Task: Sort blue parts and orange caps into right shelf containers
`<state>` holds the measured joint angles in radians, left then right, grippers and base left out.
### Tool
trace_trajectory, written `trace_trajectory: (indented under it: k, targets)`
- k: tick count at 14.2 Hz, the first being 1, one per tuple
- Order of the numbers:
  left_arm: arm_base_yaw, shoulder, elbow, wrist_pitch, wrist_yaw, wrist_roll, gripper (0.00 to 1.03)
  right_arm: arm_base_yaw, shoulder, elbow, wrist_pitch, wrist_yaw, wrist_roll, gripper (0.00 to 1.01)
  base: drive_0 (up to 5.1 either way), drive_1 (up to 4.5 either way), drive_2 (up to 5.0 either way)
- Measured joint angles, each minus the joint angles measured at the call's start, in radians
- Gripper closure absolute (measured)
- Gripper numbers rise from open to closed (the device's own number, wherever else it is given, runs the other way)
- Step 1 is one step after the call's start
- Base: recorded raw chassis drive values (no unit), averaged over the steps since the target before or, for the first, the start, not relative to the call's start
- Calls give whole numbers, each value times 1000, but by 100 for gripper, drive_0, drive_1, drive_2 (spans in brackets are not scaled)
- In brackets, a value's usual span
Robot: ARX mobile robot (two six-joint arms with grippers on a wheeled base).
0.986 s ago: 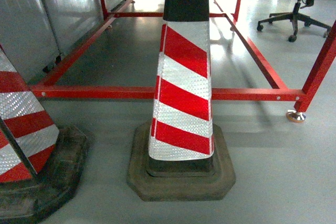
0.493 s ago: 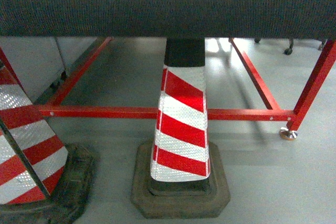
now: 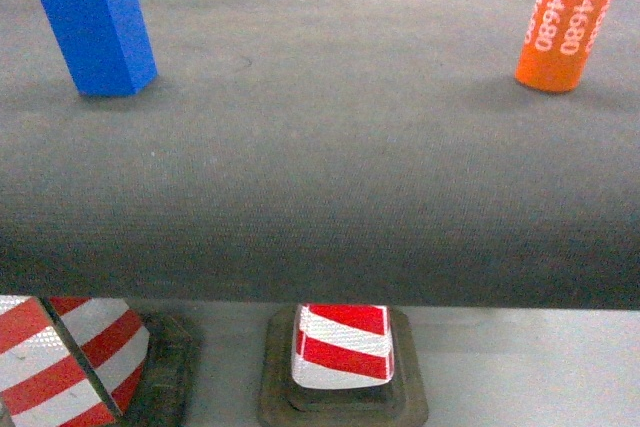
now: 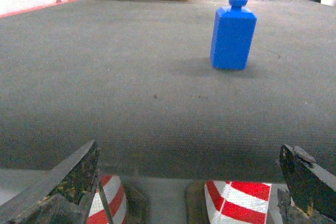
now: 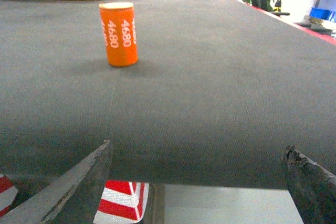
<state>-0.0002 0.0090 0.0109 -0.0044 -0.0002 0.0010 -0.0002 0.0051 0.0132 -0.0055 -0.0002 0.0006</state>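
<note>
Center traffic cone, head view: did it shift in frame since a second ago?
Yes. The center cone dropped toward the bottom edge; the table top now covers all but its base stripes, so the camera rose.

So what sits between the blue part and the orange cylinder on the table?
Nothing: in the head view only bare dark grey table surface lies between the blue part and the orange cylinder marked 4680.

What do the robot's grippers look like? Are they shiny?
Not shiny. Only the fingertips show: the left gripper has dark, wedge-shaped fingers with scuffed, speckled, worn surfaces. The right gripper looks alike, dark grey and rough-edged. No cables or markings are visible.
</note>
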Motion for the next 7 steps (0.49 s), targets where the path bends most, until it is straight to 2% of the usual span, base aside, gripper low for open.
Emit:
trace_trajectory:
  k: [7]
  targets:
    - [0,0,0,0,0,0,5,0,0,0,1,0,0,3,0,0,0]
